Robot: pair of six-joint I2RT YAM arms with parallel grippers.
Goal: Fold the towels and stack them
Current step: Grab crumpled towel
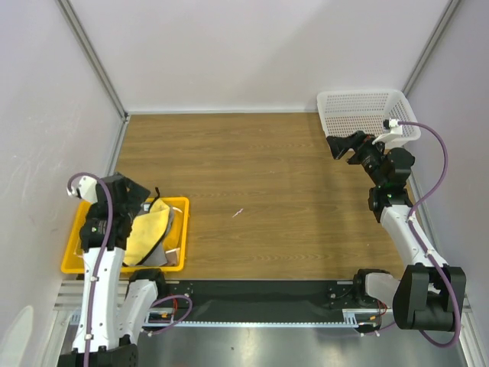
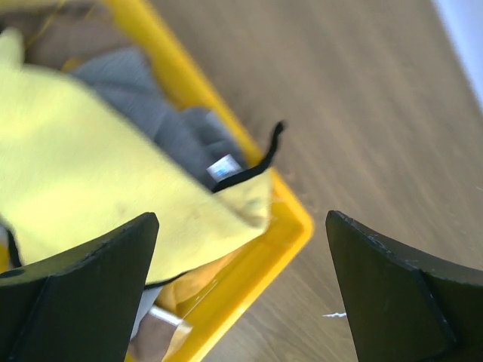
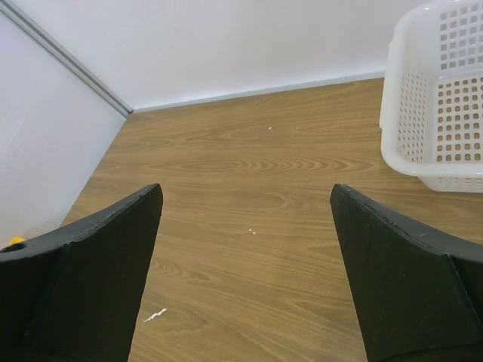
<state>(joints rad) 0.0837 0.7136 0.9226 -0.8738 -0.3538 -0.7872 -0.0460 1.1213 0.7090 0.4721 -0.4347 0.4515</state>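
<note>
one yellow towel (image 2: 98, 173), one grey towel (image 2: 139, 102)

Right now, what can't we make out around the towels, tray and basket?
- Towel count: only the yellow towel and grey towel are clear; top view, the left arm covers part of the yellow tray; left wrist view is blurred.
- Grey towel's label: too blurred to read, left wrist view.
- White basket: near edge behind the right arm in top view; cropped by the frame edge in right wrist view.
</note>
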